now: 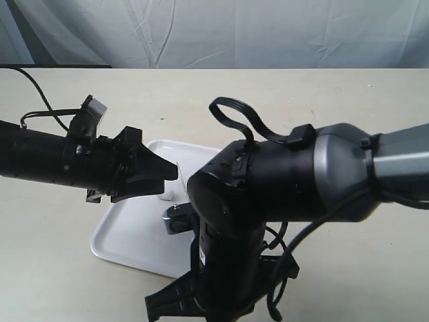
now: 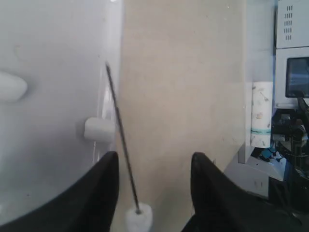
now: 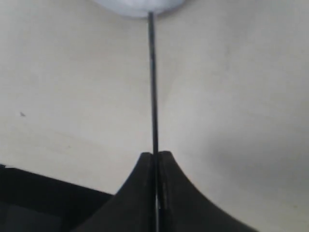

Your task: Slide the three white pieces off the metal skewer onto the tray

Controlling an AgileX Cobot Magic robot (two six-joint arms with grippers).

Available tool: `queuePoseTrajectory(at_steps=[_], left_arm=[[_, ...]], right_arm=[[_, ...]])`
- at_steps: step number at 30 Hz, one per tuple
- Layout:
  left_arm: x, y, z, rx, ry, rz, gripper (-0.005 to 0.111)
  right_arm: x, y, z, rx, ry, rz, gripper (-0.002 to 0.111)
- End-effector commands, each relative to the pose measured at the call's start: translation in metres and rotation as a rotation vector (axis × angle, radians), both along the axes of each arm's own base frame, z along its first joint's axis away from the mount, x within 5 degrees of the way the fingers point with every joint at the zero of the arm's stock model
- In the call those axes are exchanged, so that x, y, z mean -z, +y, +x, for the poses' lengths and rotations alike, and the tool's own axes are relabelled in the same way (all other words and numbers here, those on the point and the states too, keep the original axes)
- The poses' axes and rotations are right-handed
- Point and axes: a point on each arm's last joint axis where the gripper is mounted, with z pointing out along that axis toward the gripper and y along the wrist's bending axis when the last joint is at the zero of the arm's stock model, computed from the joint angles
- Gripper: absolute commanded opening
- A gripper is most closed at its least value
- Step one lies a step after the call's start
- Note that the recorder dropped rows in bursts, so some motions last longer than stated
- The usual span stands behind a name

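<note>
My right gripper (image 3: 155, 155) is shut on one end of the metal skewer (image 3: 152, 87), and the rod runs straight out from it to a white blob (image 3: 140, 5) cut off by the frame edge. In the left wrist view the skewer (image 2: 120, 135) slants down to a white piece (image 2: 138, 218) stuck on its tip. That piece sits low between the fingers of my open left gripper (image 2: 154, 162), touching neither. A second white piece (image 2: 99, 129) lies loose by the rim of the tray (image 2: 48, 43). A rounded white shape (image 2: 9, 87) lies farther in on the tray.
The tray (image 1: 127, 238) lies on a beige table, half covered by my bulky right arm (image 1: 268, 188). A white piece (image 1: 167, 194) shows just below my left gripper (image 1: 164, 180). Shelves and equipment (image 2: 289, 72) stand beyond the table.
</note>
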Motion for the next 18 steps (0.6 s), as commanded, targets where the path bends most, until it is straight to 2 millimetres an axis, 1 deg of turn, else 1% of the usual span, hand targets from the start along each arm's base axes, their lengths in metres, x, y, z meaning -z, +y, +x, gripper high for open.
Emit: queuePoseTrajectory(at_steps=[1,6,9,13,18], left_arm=[[-0.002,-0.003,-0.003,0.043,0.005,-0.020,0.046],[0.000,-0.001,-0.002,0.025,-0.002,0.013,0.046],[0.000,-0.001,-0.002,0.024,-0.001,0.014,0.046],[0.001,-0.001,-0.002,0.017,0.019,0.023,0.046],[0.002,-0.001,-0.002,0.018,0.021,0.024,0.045]], right_arm=[[0.002,0.008,0.021,0.034,-0.021,0.088,-0.001],[-0.013,0.018,0.040,0.052,-0.079,0.175,-0.001],[-0.019,0.020,0.048,0.060,-0.097,0.202,-0.001],[-0.027,0.026,0.051,0.045,-0.111,0.232,-0.001],[-0.031,0.028,0.052,0.047,-0.114,0.245,-0.001]])
